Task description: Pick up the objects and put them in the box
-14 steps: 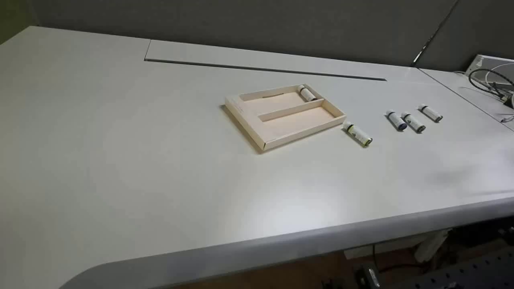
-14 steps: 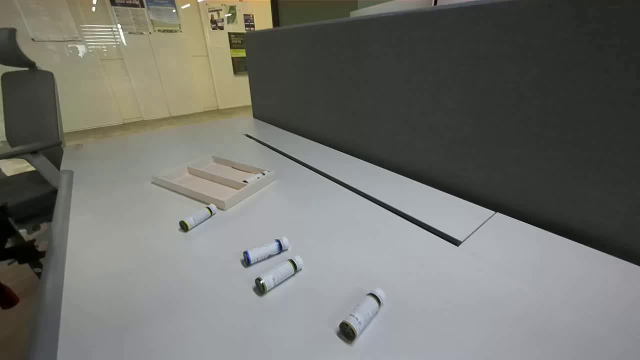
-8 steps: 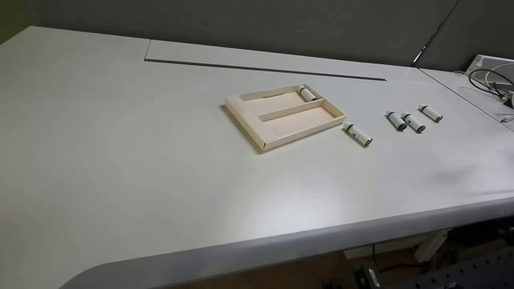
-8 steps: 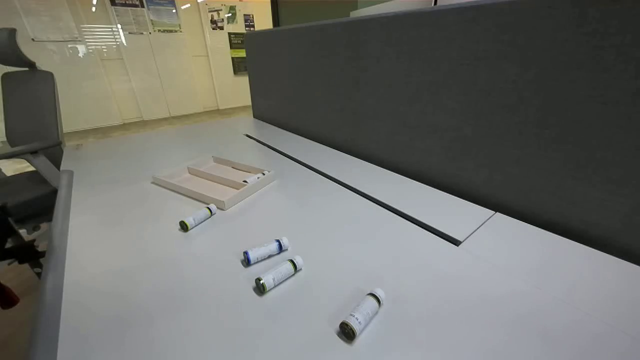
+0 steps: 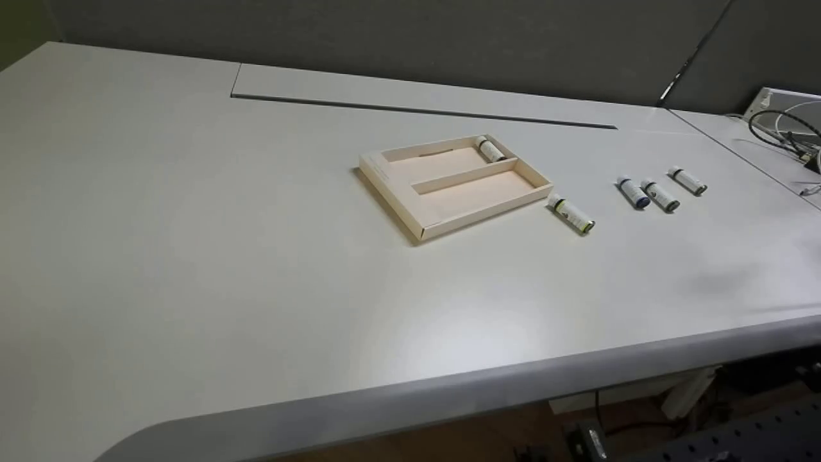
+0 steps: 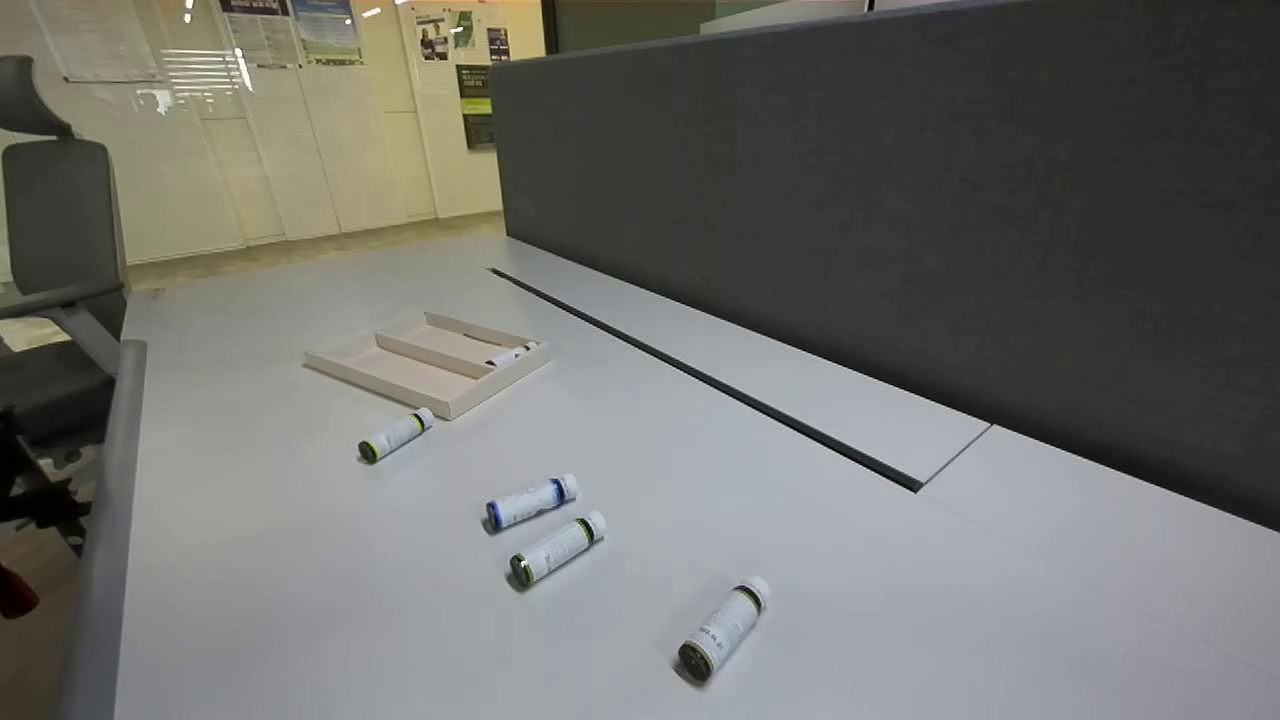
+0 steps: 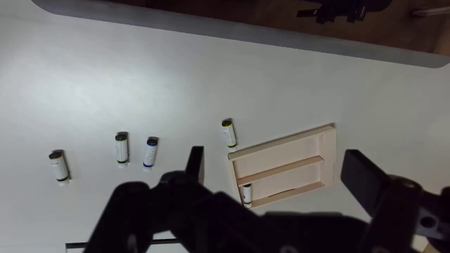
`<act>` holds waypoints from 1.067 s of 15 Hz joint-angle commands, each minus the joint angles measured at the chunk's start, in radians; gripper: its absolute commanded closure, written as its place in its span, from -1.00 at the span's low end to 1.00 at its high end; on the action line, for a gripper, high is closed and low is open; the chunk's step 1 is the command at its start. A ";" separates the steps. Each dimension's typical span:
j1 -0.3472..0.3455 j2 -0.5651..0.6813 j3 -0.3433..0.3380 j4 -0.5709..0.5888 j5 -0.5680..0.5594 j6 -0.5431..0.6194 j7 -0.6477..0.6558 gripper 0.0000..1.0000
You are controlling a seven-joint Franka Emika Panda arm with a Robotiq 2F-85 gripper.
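Observation:
The box is a shallow pale wooden tray (image 5: pixel 487 213) with one divider, also in the wrist view (image 7: pixel 281 142). One white cylinder (image 5: pixel 491 149) lies in its compartment nearer the partition, at one end. A yellow-banded cylinder (image 5: pixel 571 215) lies on the table right by a tray corner. A blue-banded cylinder (image 6: pixel 532 502) and a green-banded cylinder (image 6: pixel 558 550) lie side by side, slightly apart. A dark-ended cylinder (image 6: pixel 725 630) lies farther from the tray. My gripper (image 7: pixel 275 154) is open and empty, high above the tray in the wrist view; it is out of both exterior views.
A dark grey partition (image 6: pixel 880 200) stands along the table's back. A dark slot (image 5: pixel 423 111) runs near it. Cables (image 5: pixel 786 135) lie at the table's far right. The rounded grey table edge (image 5: pixel 449 404) is at the front, and a chair (image 6: pixel 60 220) stands beyond it.

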 commanded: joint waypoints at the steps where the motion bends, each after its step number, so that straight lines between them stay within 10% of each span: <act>1: 0.050 0.070 0.038 -0.057 0.023 0.145 -0.029 -1.00; 11: 0.114 0.528 0.233 -0.255 -0.047 0.954 0.066 -1.00; 16: 0.059 0.670 0.288 -0.233 -0.134 0.989 0.188 -1.00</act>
